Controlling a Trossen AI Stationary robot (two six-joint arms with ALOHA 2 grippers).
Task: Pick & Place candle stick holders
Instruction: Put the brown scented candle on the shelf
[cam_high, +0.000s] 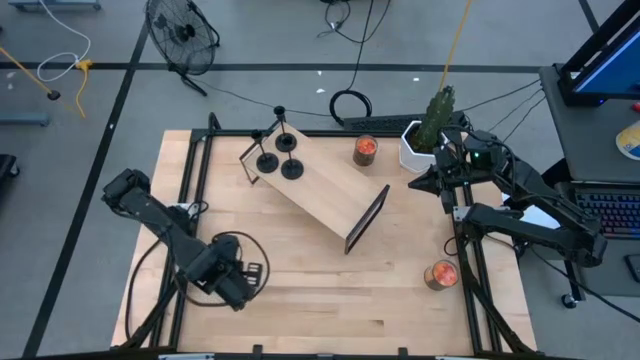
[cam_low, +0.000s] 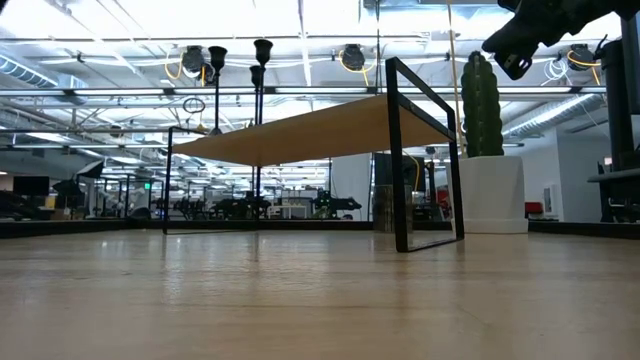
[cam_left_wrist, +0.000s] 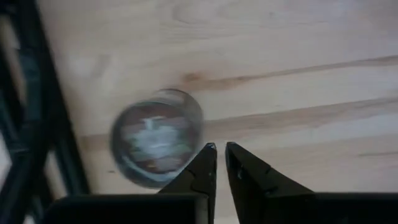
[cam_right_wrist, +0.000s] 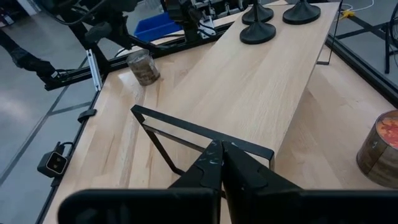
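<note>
Three black candle stick holders (cam_high: 280, 160) stand with their disc bases on the far left end of the tilted wooden shelf (cam_high: 320, 190). They also show in the right wrist view (cam_right_wrist: 258, 31) and in the low view (cam_low: 260, 60). My right gripper (cam_right_wrist: 221, 152) is shut and empty. It hangs in the air off the shelf's right end (cam_high: 428, 183), above the black end frame (cam_right_wrist: 186, 127). My left gripper (cam_left_wrist: 221, 152) is slightly open and empty at the table's near left (cam_high: 232, 285), above a glass candle jar (cam_left_wrist: 155, 137).
A white pot with a cactus (cam_high: 425, 135) stands at the far right. One orange candle jar (cam_high: 366, 149) is behind the shelf and another (cam_high: 440, 273) is near the right edge. Bare tabletop (cam_high: 340, 290) lies in front of the shelf.
</note>
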